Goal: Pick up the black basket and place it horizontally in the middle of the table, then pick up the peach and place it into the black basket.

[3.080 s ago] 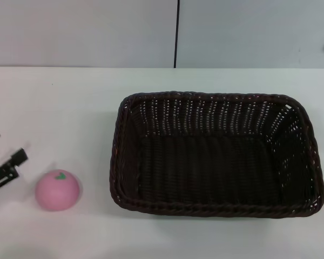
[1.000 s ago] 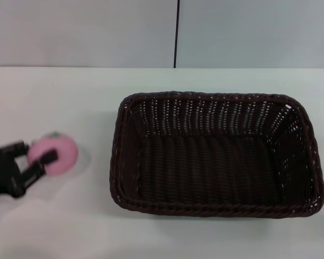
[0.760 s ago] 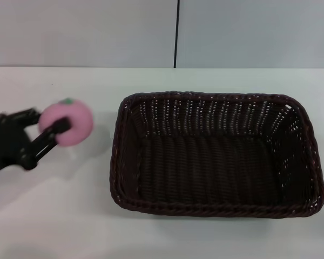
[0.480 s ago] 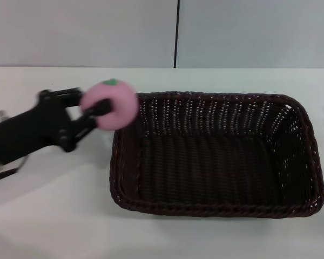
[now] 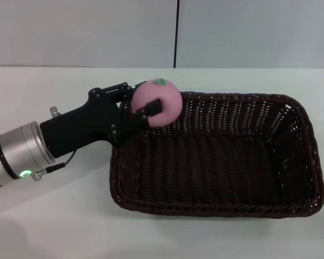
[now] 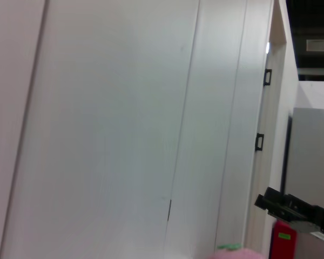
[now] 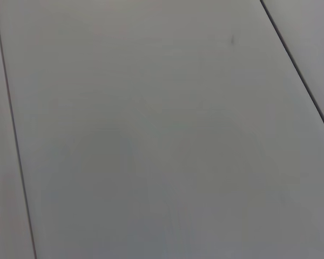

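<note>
The black basket (image 5: 216, 154) lies lengthwise across the white table (image 5: 54, 216), right of centre, and nothing lies in it. My left gripper (image 5: 147, 103) is shut on the pink peach (image 5: 161, 102) and holds it in the air over the basket's far left corner, its green leaf mark up. The top of the peach (image 6: 238, 252) shows at the lower edge of the left wrist view. My right gripper shows at the right of the left wrist view; its wrist view shows only a plain grey wall.
My left arm (image 5: 54, 140) reaches in from the left over the table. A grey wall with a dark vertical seam (image 5: 176, 32) stands behind the table.
My left gripper closed on the peach at the table's left, lifted it and carried it right and away from me, to above the basket's far left corner.
</note>
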